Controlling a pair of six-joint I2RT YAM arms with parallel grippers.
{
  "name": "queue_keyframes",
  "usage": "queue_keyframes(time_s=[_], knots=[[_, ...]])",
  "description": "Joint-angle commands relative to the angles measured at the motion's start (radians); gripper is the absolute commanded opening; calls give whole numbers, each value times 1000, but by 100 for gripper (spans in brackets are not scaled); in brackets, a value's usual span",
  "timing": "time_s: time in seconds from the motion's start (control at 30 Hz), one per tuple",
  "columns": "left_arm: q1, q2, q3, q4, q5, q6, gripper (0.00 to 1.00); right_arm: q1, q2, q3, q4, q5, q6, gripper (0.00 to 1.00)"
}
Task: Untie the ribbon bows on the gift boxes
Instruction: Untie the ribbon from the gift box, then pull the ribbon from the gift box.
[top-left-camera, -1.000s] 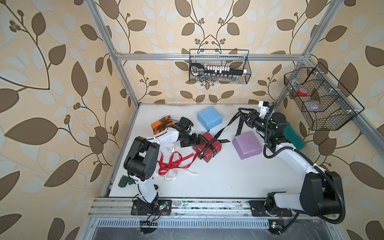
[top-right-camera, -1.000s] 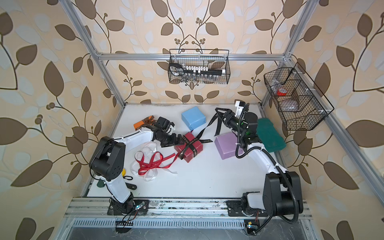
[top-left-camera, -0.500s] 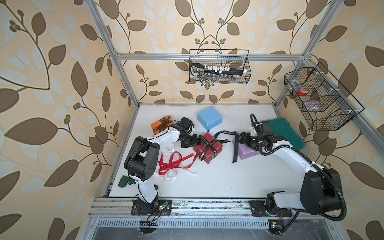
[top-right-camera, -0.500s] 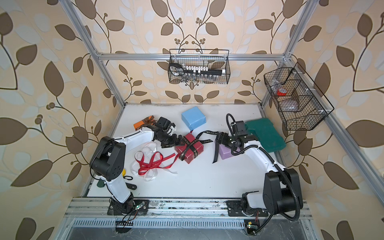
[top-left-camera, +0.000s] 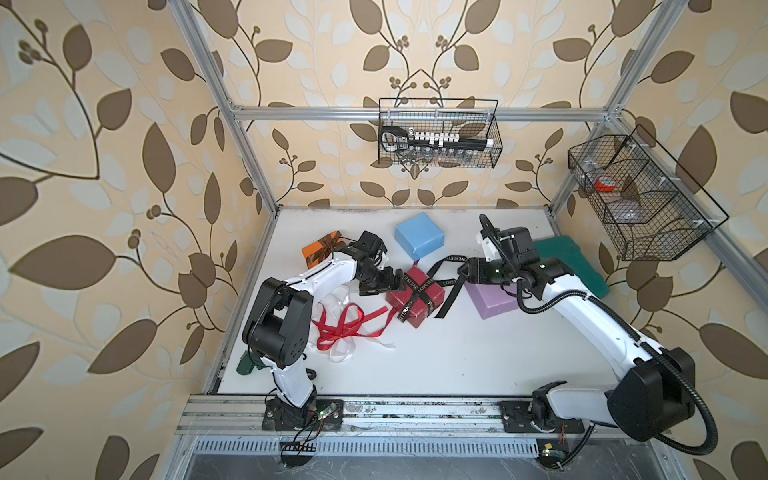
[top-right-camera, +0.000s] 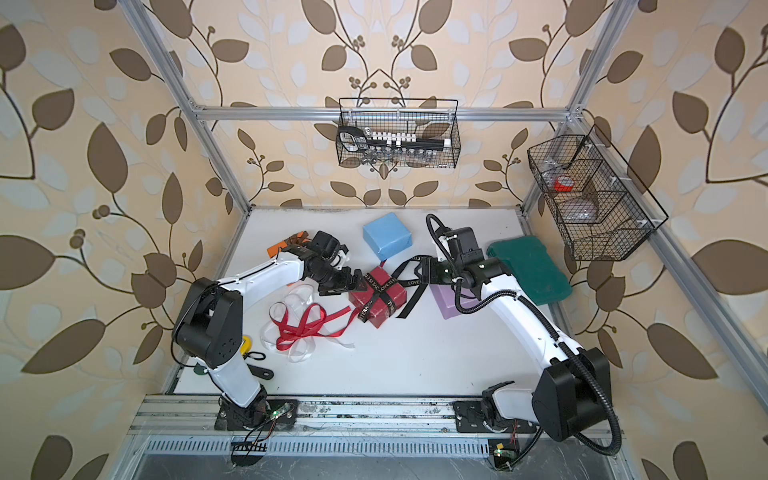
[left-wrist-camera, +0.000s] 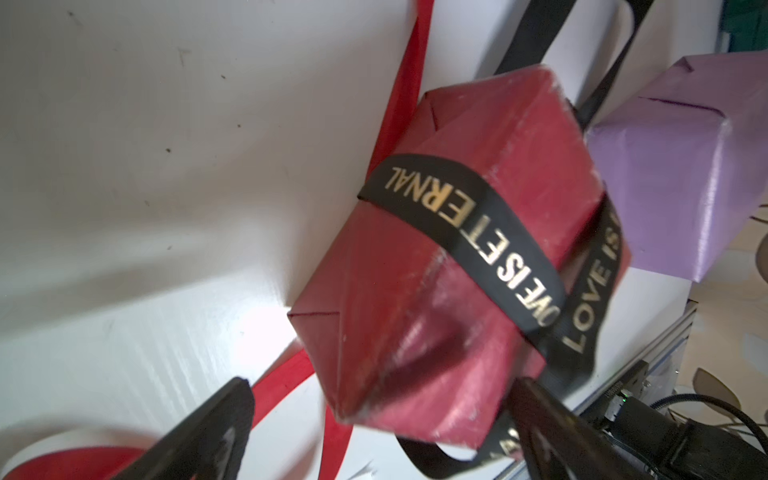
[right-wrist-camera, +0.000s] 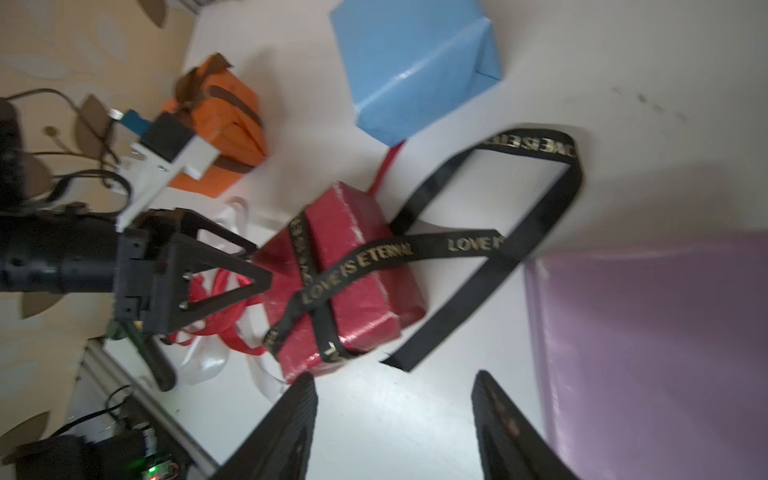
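Our left gripper (top-left-camera: 391, 283), spread wide, sits at 9 o'clock of the red box (top-left-camera: 417, 307); our right gripper (right-wrist-camera: 395, 376), at 3 o'clock, stands parted and empty near the black ribbon (right-wrist-camera: 457, 244).

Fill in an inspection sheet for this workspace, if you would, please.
Surface: white tabletop, specked.
Job's things: orange box with brown ribbon bow tied; black lettered ribbon wraps the dark red box, tails loose; light blue box and lilac box bare; red ribbon and white ribbon heaped loose.
Clutter: dark green case at the right edge.
Grippers: left gripper open at the dark red box; right gripper open, empty.
Cables: corrugated hose along the right arm.
Surroundings: back-wall wire basket, right-wall wire basket, leaf-patterned walls.
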Motion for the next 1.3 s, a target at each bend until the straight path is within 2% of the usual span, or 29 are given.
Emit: queue_keyframes(time_s=[0.0, 0.2, 0.27, 0.3, 0.43, 0.5, 0.57, 0.6, 0.63, 1.03, 1.27], knots=[[-7, -122, -19, -32, -21, 3, 99, 32, 104, 88, 89, -240, -66, 51], [-6, -236, -151, 21, 22, -47, 99, 93, 323, 264, 25, -336, -174, 51], [-6, -271, -210, 70, 53, -75, 95, 108, 392, 325, -16, -337, -204, 50], [-5, -298, -238, 91, 61, -89, 89, 115, 424, 351, -35, -343, -220, 49], [-6, -321, -352, 225, 129, -156, 41, 118, 514, 390, -38, -369, -232, 50], [-7, -310, -385, 280, 153, -182, 25, 119, 549, 408, -54, -374, -241, 50], [-7, -292, -404, 323, 172, -198, 23, 118, 573, 410, -59, -378, -247, 50], [-7, -283, -412, 344, 177, -197, 14, 119, 581, 409, -61, -374, -250, 50], [-7, -274, -416, 353, 165, -199, 0, 118, 590, 405, -62, -370, -252, 50], [-12, -100, -388, 467, 175, -236, 0, 123, 607, 301, -49, -362, -260, 49], [-15, -40, -331, 476, 176, -238, 0, 142, 592, 212, 1, -407, -223, 48]])
